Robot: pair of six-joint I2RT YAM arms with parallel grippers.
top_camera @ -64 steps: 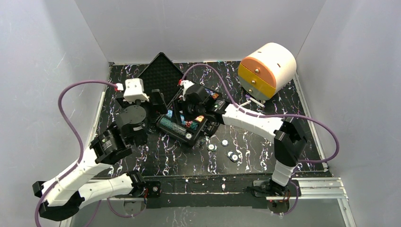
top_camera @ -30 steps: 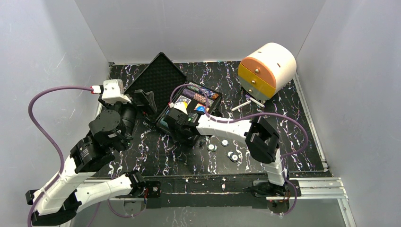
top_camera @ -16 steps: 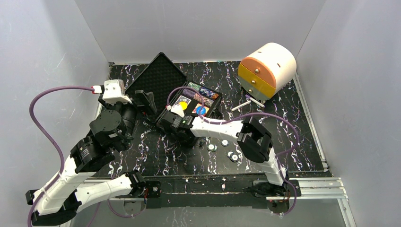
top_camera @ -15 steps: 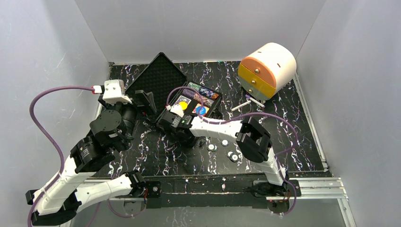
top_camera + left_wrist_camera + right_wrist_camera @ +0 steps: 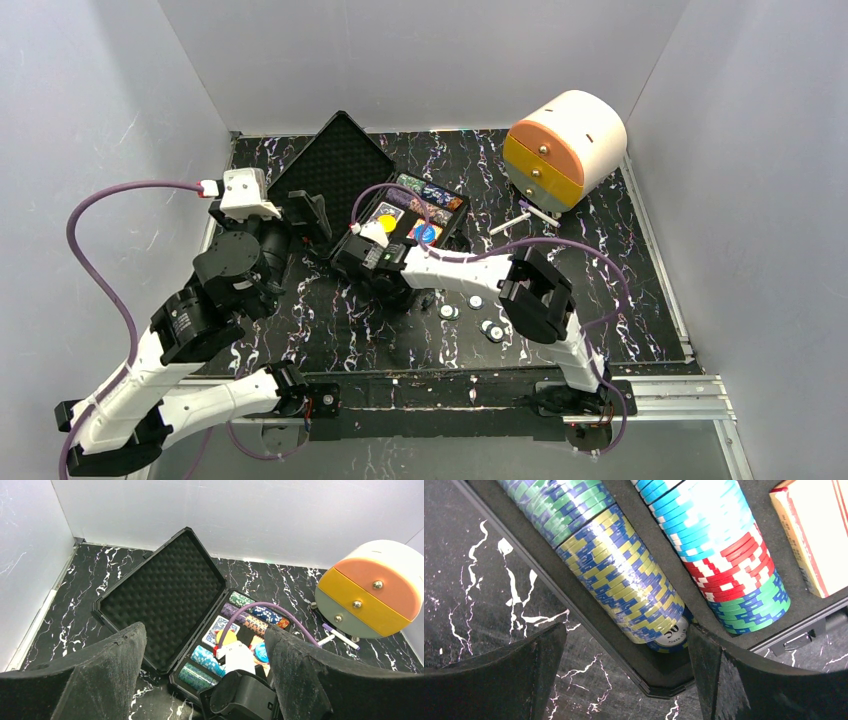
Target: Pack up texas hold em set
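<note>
- Left claw (image 5: 202, 642): you are holding it high at the left rear, spread wide, its rough black pads gripping nothing.
- Black hard-shell case (image 5: 400, 240): it is lying open at mid-table. Its egg-crate foam lid (image 5: 165, 592) is leaning back to the left, with its angular corner pointing toward the rear wall.
- Right claw (image 5: 626, 640): you are hovering it wide open over the case's near corner, carrying nothing.
- Yellow-and-blue ridged chip roll (image 5: 624, 580): it is lying in the outermost slot, touching the case wall.
- Light-blue, red and green chip roll (image 5: 729, 545): it is sitting in the next slot, with a boxed card deck (image 5: 814, 535) beside it.
- Loose round chips (image 5: 476, 301): they are lying scattered on the black white-veined marble-look table (image 5: 330, 330), near the case's right side.
- White marker (image 5: 525, 217): it is lying just beside the rounded cream-and-orange drawer cabinet (image 5: 565, 145), which is crowding the right rear corner.
</note>
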